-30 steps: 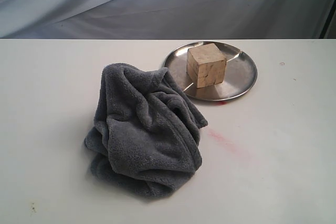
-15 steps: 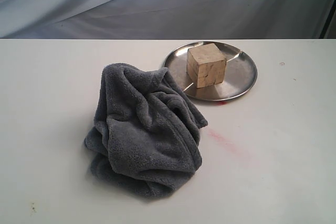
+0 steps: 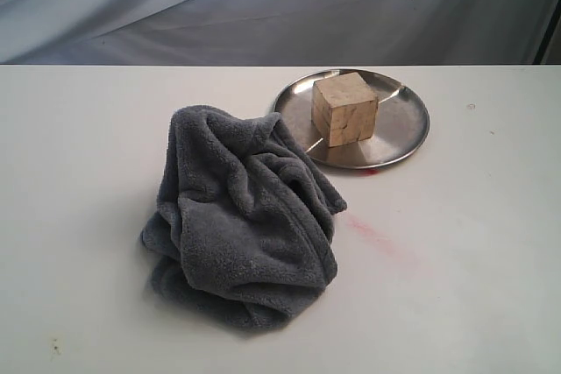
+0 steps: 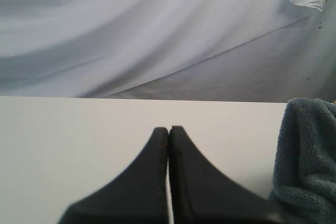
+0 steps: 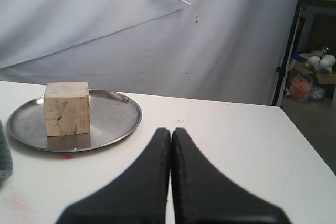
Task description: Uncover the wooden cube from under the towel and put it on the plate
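Note:
The pale wooden cube [image 3: 344, 109] stands uncovered on the round silver plate [image 3: 403, 133] at the back right of the white table. In the right wrist view the wooden cube [image 5: 66, 108] sits on the plate [image 5: 113, 116], well apart from my right gripper [image 5: 170, 131], which is shut and empty. The blue-grey towel [image 3: 241, 212] lies crumpled in a heap in front of the plate, one fold touching its rim. A part of the towel [image 4: 307, 156] shows beside my left gripper [image 4: 168, 129], which is shut on nothing. Neither arm appears in the exterior view.
A faint red smear [image 3: 377, 238] marks the table to the right of the towel. A grey cloth backdrop [image 3: 280, 6] hangs behind the table. Past the table's right edge stands a dark post [image 5: 289, 40] with clutter on the floor [image 5: 312, 77].

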